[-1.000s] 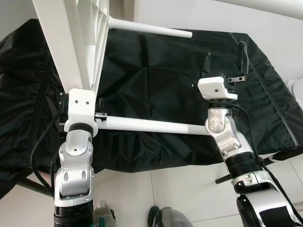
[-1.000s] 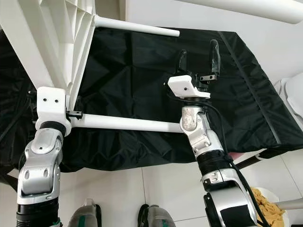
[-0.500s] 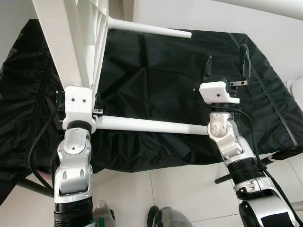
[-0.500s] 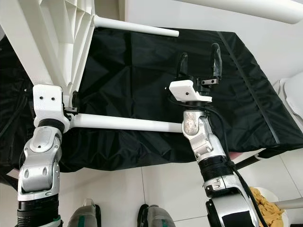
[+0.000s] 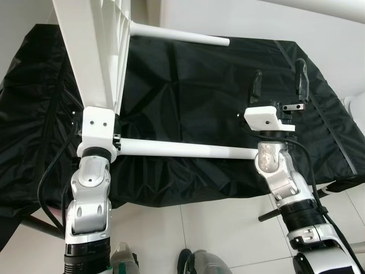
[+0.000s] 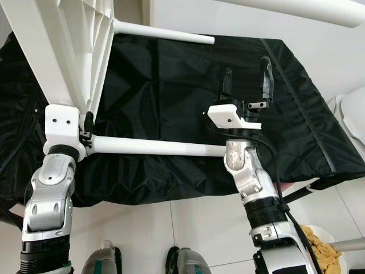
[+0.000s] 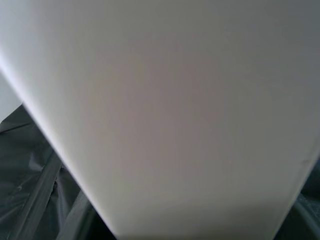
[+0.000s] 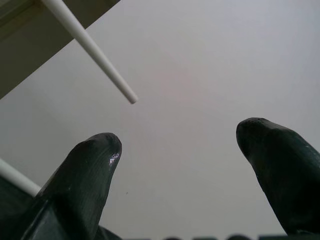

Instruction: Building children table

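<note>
A white table top (image 5: 91, 51) stands tilted on its edge over a black cloth (image 5: 188, 91). My left gripper (image 5: 96, 117) is shut on its lower corner, the fingers mostly hidden behind the wrist block. In the left wrist view the white panel (image 7: 165, 110) sits right against the camera. Two white legs stick out sideways from it, a lower leg (image 5: 182, 150) and an upper leg (image 5: 182, 35). My right gripper (image 5: 279, 67) points upward, open and holding nothing, just past the free end of the lower leg. Its black fingers (image 8: 95, 165) are to the right of the upper leg's tip (image 8: 131, 99).
The black cloth covers a low surface with its front edge close to my arms. A white bar (image 6: 296, 11) crosses the top right corner. White floor tiles (image 5: 228, 228) lie below, with my feet at the bottom edge. A bowl with yellowish stuff (image 6: 322, 245) stands at the lower right.
My right gripper has shifted to the right, still open. The table top in my left gripper now stands a little more upright.
</note>
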Controlling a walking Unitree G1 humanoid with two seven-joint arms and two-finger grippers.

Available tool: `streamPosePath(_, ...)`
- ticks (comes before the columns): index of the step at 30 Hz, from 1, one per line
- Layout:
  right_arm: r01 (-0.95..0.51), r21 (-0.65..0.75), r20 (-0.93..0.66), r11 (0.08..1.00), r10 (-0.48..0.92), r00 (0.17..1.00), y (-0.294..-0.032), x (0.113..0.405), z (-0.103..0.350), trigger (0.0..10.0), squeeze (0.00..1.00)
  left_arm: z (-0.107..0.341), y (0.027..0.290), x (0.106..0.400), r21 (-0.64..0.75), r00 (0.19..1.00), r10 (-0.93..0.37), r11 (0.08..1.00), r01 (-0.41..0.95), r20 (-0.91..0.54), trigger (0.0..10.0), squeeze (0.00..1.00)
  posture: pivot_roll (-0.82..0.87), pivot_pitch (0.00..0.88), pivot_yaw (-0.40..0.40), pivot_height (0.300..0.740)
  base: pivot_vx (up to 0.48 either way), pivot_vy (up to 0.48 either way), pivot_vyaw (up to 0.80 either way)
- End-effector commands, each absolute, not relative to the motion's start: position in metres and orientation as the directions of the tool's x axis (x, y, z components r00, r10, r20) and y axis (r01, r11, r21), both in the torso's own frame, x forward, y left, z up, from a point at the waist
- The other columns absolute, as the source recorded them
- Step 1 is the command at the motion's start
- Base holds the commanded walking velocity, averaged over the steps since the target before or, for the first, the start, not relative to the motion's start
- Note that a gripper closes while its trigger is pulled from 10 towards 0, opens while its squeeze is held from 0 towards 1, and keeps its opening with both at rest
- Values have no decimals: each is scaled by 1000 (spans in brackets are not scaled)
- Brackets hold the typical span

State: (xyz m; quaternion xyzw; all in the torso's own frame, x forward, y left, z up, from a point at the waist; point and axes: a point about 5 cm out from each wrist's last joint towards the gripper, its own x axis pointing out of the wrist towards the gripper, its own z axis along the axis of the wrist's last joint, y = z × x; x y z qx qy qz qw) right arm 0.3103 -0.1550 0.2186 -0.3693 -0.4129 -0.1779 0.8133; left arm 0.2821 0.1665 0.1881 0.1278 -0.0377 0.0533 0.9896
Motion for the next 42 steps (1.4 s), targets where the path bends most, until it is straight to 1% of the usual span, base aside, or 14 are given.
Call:
streamPosePath(1, 653, -434, 831, 621, -4, 557, -162, 303, 221, 10000, 0, 177, 177, 282, 277, 976, 210, 936, -218, 56, 10000, 0, 125, 140, -78, 740, 0, 0, 0)
streamPosePath(2, 653, -434, 831, 621, -4, 557, -162, 303, 221, 10000, 0, 177, 177, 282, 277, 976, 210, 936, -218, 56, 10000, 0, 125, 140, -78, 740, 0, 0, 0)
streamPosePath(4, 703, -412, 862, 579, -1, 507, -163, 298, 228, 10000, 0, 178, 178, 284, 289, 978, 204, 934, -211, 54, 10000, 0, 122, 141, -71, 740, 0, 0, 0)
streamPosePath(8, 768, -367, 905, 526, 9, 426, -166, 292, 245, 10000, 0, 180, 180, 287, 300, 980, 192, 932, -201, 60, 10000, 0, 116, 138, -60, 740, 0, 0, 0)
streamPosePath(10, 772, -363, 908, 521, 13, 418, -166, 291, 247, 10000, 0, 180, 180, 287, 303, 980, 189, 932, -199, 61, 10000, 0, 116, 138, -60, 740, 0, 0, 0)
streamPosePath(13, 806, -342, 926, 483, 27, 376, -168, 289, 256, 10000, 0, 180, 180, 289, 303, 980, 187, 932, -197, 64, 10000, 0, 113, 135, -54, 740, 0, 0, 0)
streamPosePath(17, 823, -326, 935, 464, 30, 354, -170, 287, 261, 10000, 0, 181, 181, 290, 306, 981, 185, 932, -196, 64, 10000, 0, 113, 134, -52, 740, 0, 0, 0)
streamPosePath(20, 851, -298, 946, 431, 13, 324, -178, 286, 270, 10000, 0, 181, 184, 291, 309, 980, 189, 930, -200, 66, 10000, 0, 112, 134, -52, 740, 0, 0, 0)
streamPosePath(23, 859, -292, 948, 421, 9, 318, -179, 286, 272, 10000, 0, 181, 184, 291, 310, 979, 191, 929, -202, 67, 10000, 0, 112, 134, -52, 740, 0, 0, 0)
streamPosePath(26, 887, -247, 962, 391, -10, 273, -186, 285, 284, 10000, 0, 182, 184, 291, 311, 979, 192, 928, -203, 67, 10000, 0, 113, 135, -50, 740, 0, 0, 0)
streamPosePath(31, 909, -204, 974, 363, -22, 227, -195, 288, 298, 10000, 0, 182, 184, 292, 315, 979, 191, 927, -203, 67, 10000, 0, 113, 135, -50, 740, 0, 0, 0)
streamPosePath(34, 915, -192, 976, 356, -27, 216, -197, 288, 301, 10000, 0, 182, 185, 292, 316, 979, 191, 927, -203, 68, 10000, 0, 117, 136, -49, 740, 0, 0, 0)
streamPosePath(37, 925, -161, 982, 343, -38, 185, -202, 289, 310, 10000, 0, 182, 185, 290, 317, 979, 192, 926, -204, 68, 10000, 0, 124, 135, -52, 740, 0, 0, 0)
streamPosePath(42, 930, -137, 983, 342, -66, 169, -208, 291, 317, 10000, 0, 183, 187, 290, 318, 978, 197, 925, -210, 72, 10000, 0, 127, 134, -54, 740, 0, 0, 0)
